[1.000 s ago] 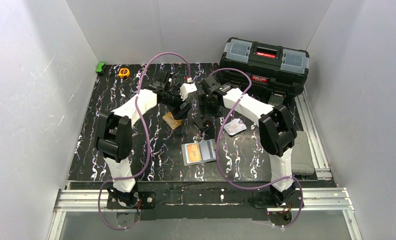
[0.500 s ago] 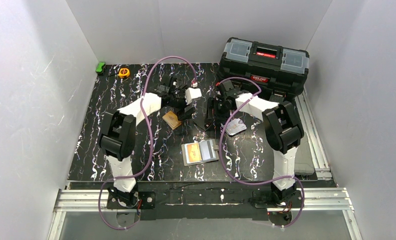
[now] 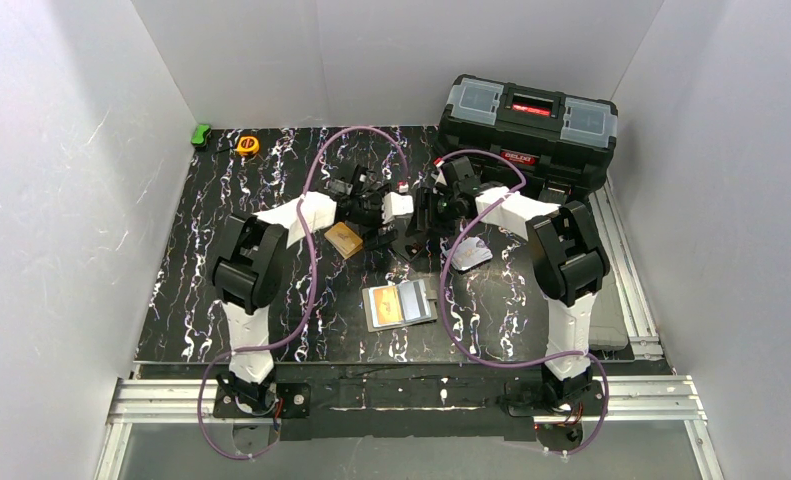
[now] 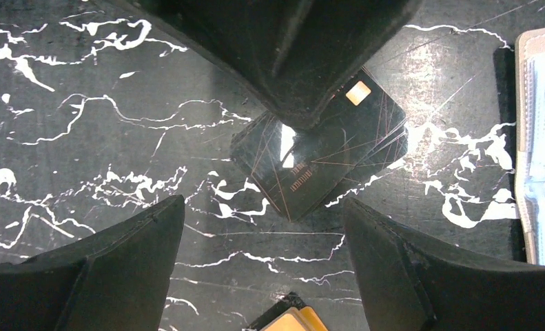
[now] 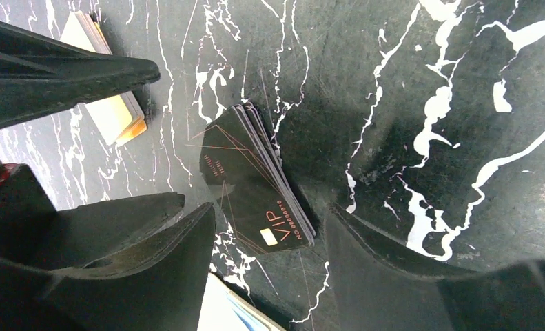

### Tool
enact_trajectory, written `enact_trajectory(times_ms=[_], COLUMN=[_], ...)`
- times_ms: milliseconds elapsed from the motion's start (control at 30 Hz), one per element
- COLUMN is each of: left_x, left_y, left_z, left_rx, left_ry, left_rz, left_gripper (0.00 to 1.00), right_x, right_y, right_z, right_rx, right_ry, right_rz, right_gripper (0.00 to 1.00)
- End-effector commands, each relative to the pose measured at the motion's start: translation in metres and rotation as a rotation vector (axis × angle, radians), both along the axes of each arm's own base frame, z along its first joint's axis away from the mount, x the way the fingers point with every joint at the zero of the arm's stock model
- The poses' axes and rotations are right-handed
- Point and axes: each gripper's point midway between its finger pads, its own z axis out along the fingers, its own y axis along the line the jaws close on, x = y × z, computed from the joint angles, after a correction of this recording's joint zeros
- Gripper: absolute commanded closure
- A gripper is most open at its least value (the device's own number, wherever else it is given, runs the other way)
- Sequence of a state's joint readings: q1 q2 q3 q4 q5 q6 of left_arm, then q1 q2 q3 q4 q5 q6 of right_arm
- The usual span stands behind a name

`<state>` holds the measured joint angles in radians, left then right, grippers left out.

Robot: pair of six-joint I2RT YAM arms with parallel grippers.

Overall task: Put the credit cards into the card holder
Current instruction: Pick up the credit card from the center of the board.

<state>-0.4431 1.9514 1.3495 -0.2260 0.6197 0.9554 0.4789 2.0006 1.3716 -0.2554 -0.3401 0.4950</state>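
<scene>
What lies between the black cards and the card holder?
Only bare tabletop. The left wrist view shows the black cards lying apart from the card holder at the right edge, with nothing between them.

Enclosed on three sides by plain white panels: back wall (image 3: 391, 50) at 12 o'clock, left wall (image 3: 61, 200) at 9, right wall (image 3: 731, 200) at 3. Evenly and softly lit, with faint sheen on the panels. Centred on a black tabletop (image 3: 186, 290) veined in white, edged by an aluminium rail (image 3: 401, 392) at 6 o'clock. At 1 o'clock, a black toolbox (image 3: 528, 125) with grey lid trays. At 11 o'clock, a yellow tape measure (image 3: 248, 145) near a small green object (image 3: 202, 134). At 4 o'clock, a flat grey pad (image 3: 603, 318).
</scene>
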Motion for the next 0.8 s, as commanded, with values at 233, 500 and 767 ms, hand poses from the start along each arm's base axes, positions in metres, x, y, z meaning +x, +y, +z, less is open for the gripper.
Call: enact_trajectory(times_ms=[233, 500, 767], left_x=[-0.007, -0.009, -0.018], left_y=[-0.018, -0.019, -0.015], left_z=[-0.009, -0.016, -0.017], left_rx=[-0.02, -0.011, 0.007], left_ry=[-0.035, -0.02, -0.003], left_rz=[-0.102, -0.104, -0.138], left_gripper=[0.16, 0.17, 0.17], right_x=[0.001, -0.002, -0.003], right_y=[-0.002, 0.001, 0.0], right_z=[-0.008, -0.014, -0.016], right_rx=[0.029, 0.045, 0.043], right_ry=[-0.016, 0.006, 0.003], right_rz=[-0.011, -0.006, -0.011], right_gripper=[0.35, 0.37, 0.37])
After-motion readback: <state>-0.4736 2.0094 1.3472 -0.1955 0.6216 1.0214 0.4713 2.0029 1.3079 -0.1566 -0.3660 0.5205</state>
